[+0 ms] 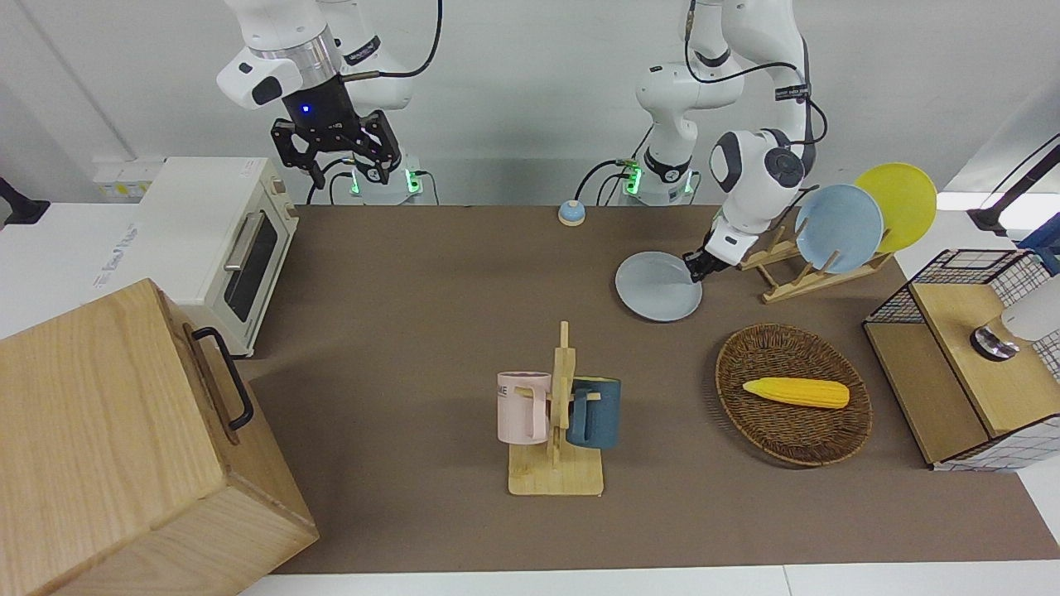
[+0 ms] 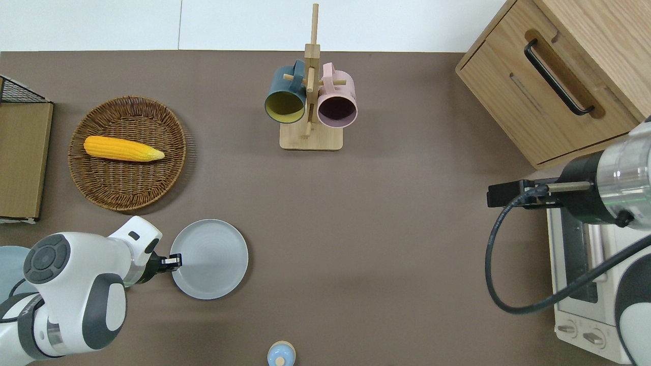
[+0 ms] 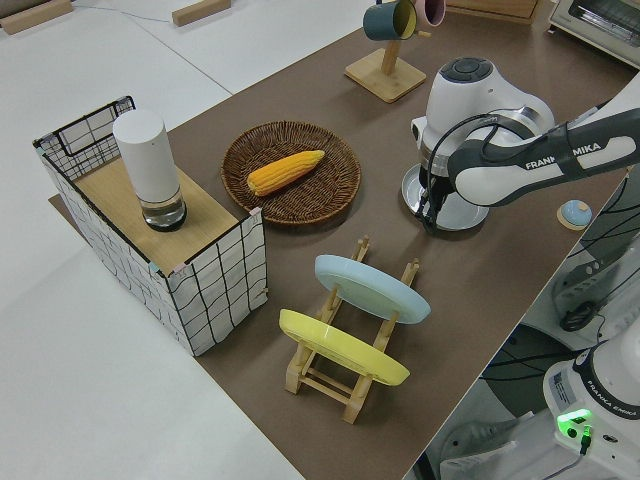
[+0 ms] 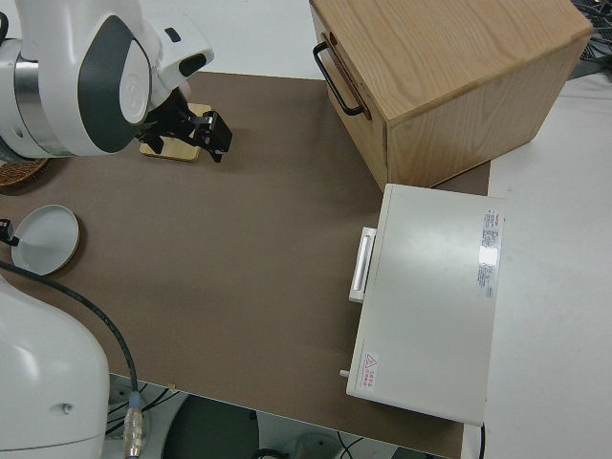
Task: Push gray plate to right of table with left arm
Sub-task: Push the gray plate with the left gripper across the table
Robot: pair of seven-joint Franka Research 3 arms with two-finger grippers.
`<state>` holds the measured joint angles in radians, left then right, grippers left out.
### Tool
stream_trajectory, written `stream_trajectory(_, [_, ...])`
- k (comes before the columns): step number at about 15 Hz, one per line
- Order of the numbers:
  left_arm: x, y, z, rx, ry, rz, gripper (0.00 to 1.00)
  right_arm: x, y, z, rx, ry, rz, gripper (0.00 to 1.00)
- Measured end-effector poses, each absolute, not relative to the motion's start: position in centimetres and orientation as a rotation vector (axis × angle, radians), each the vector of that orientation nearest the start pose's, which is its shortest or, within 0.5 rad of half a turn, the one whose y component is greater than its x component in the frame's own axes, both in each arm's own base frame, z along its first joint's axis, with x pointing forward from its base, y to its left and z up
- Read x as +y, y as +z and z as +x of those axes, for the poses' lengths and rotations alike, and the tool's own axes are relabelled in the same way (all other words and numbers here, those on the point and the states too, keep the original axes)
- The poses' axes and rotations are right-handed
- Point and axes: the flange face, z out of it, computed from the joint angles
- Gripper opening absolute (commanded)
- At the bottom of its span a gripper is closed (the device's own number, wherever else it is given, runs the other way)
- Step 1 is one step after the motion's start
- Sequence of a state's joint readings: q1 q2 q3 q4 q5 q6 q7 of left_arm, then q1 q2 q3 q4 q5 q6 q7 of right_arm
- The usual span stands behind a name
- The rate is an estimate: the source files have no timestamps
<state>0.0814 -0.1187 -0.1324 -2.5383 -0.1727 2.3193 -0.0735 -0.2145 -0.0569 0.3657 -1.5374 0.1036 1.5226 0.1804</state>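
The gray plate [image 1: 658,287] [image 2: 211,259] [image 3: 466,214] [image 4: 44,239] lies flat on the brown table [image 2: 386,229], nearer to the robots than the wicker basket. My left gripper [image 1: 694,267] [image 2: 173,261] [image 3: 430,222] is down at table height with its fingers shut and nothing held. Its tip rests against the plate's rim on the side toward the left arm's end of the table. The right arm is parked, its gripper [image 1: 348,170] open.
A wicker basket [image 2: 127,193] holds a corn cob [image 2: 122,149]. A wooden rack [image 1: 816,273] with a sky-blue and a yellow plate stands beside the left gripper. A mug rack [image 2: 310,101], a small blue knob [image 2: 280,354], a toaster oven [image 1: 224,240] and a wooden cabinet [image 1: 124,447] are also here.
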Motion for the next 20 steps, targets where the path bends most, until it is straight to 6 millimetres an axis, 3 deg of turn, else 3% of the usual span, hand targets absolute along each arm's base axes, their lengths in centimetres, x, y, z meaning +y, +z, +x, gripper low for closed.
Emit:
stream_trajectory(6, [-2.9, 30.8, 43.7, -0.218, 0.163, -3.229, 0.0, 9.8, 66.5, 52.4, 0.034, -0.037, -3.053, 0.996])
stream_trajectory(20, [-11.7, 30.8, 43.5, -0.261, 0.134, -3.217, 0.0, 9.8, 66.5, 52.4, 0.034, -0.037, -3.053, 0.996])
